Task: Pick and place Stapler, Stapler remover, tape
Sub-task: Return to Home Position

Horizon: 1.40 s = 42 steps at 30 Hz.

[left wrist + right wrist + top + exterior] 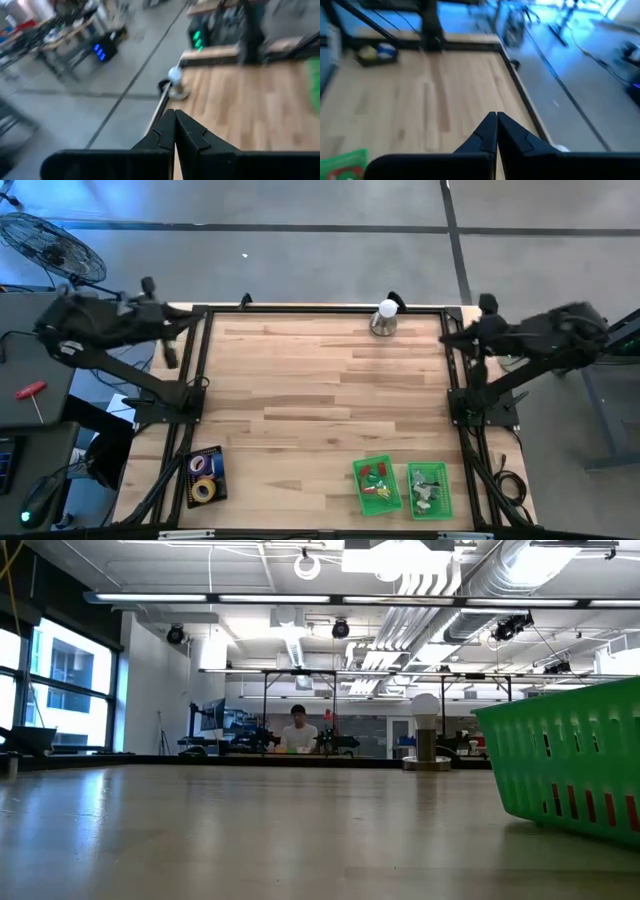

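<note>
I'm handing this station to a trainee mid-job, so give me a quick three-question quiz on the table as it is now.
1. True or false: the left gripper and the right gripper are both shut and empty.
2. How many green bins stand on the table?
3. The tape rolls lie in: A the black bin; B a green bin; C loose on the table.
Key: 1 true; 2 two; 3 A.
</note>
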Motion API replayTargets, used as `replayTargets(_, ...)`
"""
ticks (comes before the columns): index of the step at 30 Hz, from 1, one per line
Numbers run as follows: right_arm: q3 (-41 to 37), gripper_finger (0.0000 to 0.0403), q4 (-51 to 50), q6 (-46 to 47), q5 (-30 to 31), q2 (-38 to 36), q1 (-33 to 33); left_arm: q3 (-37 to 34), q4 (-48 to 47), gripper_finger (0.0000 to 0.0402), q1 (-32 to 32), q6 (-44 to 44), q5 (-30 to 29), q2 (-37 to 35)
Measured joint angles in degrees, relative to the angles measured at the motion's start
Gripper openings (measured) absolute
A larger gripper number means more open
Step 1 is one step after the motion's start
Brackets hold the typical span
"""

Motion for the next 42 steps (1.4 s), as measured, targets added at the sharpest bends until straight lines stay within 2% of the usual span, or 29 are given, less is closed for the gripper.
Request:
replayTargets(5,-25.2,0.0000,19.0,-5.1,-3.8,-19.1,0.4,-16.0,11.8,0.0000,0.0,2.9,6.5,-14.4)
replayTargets(9,-41.9,0.0000,35.9,-9.1,-10.9,-30.5,0.4,-30.9,19.8,0.0000,0.0,3.9,9.1,-26.3)
replayTargets(12,-51.5,0.0000,44.3,-12.1,-14.3,-35.2,0.4,-41.3,25.9,0.0000,0.0,3.9,11.2,-34.5)
replayTargets(17,-63.3,0.0000,56.0,-13.6,-15.1,-37.3,0.3,-58.0,40.1,0.0000,0.0,5.3,14.8,-46.3)
replayTargets(19,-67.4,0.0000,61.9,-15.2,-16.3,-37.1,0.3,-63.4,47.5,0.0000,0.0,6.7,16.8,-47.2)
replayTargets(22,-73.0,0.0000,69.0,-18.0,-18.6,-36.9,0.2,-68.4,50.8,0.0000,0.0,8.0,19.7,-46.2)
replayTargets(24,-77.1,0.0000,72.4,-18.1,-18.3,-37.1,0.2,-71.5,57.2,0.0000,0.0,8.1,21.1,-44.3)
replayTargets(28,-84.1,0.0000,79.9,-18.0,-17.3,-37.2,0.2,-76.4,61.8,0.0000,0.0,8.4,22.8,-44.2)
replayTargets(35,-93.9,0.0000,91.9,-18.0,-17.3,-37.7,0.2,-82.2,60.5,0.0000,0.0,3.9,22.9,-45.6)
replayTargets(42,-94.0,0.0000,90.3,-17.8,-17.1,-37.8,-0.6,-86.8,59.9,0.0000,0.0,1.8,24.2,-47.0)
